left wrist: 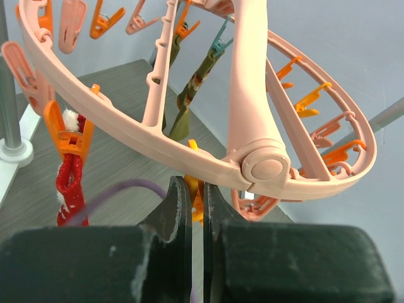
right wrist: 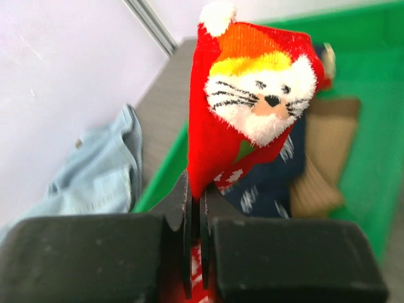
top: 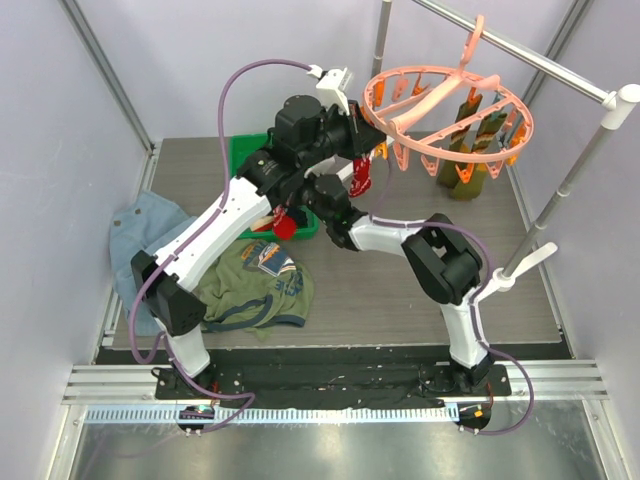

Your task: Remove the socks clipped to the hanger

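The salmon-pink hanger hangs from the rail at the back right. My left gripper is raised to its near rim and is shut on an orange clip under the ring. A red patterned sock hangs from a neighbouring orange clip; it also shows in the left wrist view. Olive socks hang on the far side. My right gripper is shut on a red sock with a cat face, held over the green bin.
The bin holds a navy patterned sock and a tan sock. An olive T-shirt and a pale denim garment lie at the left. The metal rail stand runs across the back right.
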